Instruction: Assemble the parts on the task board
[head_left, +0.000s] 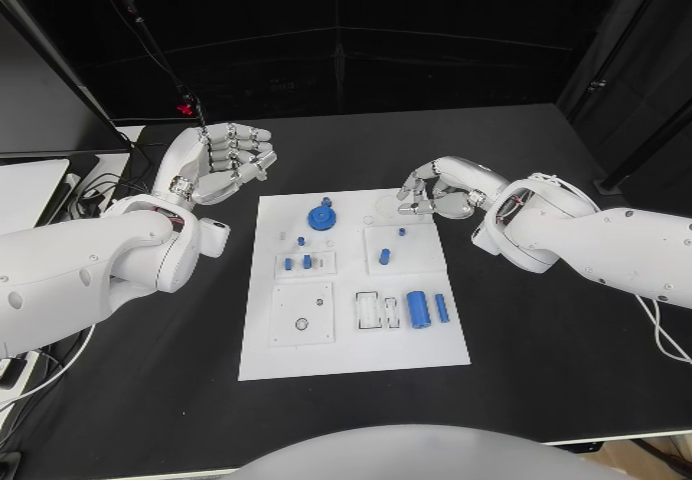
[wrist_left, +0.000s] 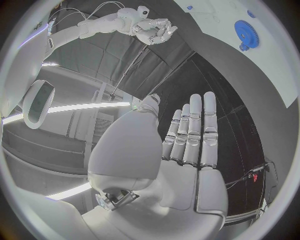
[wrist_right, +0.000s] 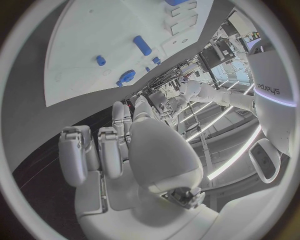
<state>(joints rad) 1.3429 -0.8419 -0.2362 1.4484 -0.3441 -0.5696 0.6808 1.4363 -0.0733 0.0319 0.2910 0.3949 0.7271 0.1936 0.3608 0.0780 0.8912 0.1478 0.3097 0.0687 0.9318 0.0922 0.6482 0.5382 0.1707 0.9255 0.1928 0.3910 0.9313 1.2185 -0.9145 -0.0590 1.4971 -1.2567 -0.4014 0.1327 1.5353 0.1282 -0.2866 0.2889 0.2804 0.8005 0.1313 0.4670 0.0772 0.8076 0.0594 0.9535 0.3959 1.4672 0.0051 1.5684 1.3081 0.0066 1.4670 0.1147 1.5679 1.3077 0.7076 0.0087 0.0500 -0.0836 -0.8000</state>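
Hovering off the white task board (head_left: 353, 350): left silver hand (head_left: 228, 160) released, fingers straight; right silver hand (head_left: 430, 190) clenched on nothing, w/ blue toothed gear (head_left: 322, 216) between them.

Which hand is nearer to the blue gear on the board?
The right hand, at the board's top right corner, looks slightly nearer the blue gear. The left hand hangs beyond the task board, up-left of it.

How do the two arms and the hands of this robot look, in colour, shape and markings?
Both arms have smooth, rounded, glossy white shells. The left silver many-fingered hand and the right silver many-fingered hand are metallic, built of segmented fingers with white palm covers. Thin white cables loop near the right wrist. Grey lettering marks the right arm's shell.
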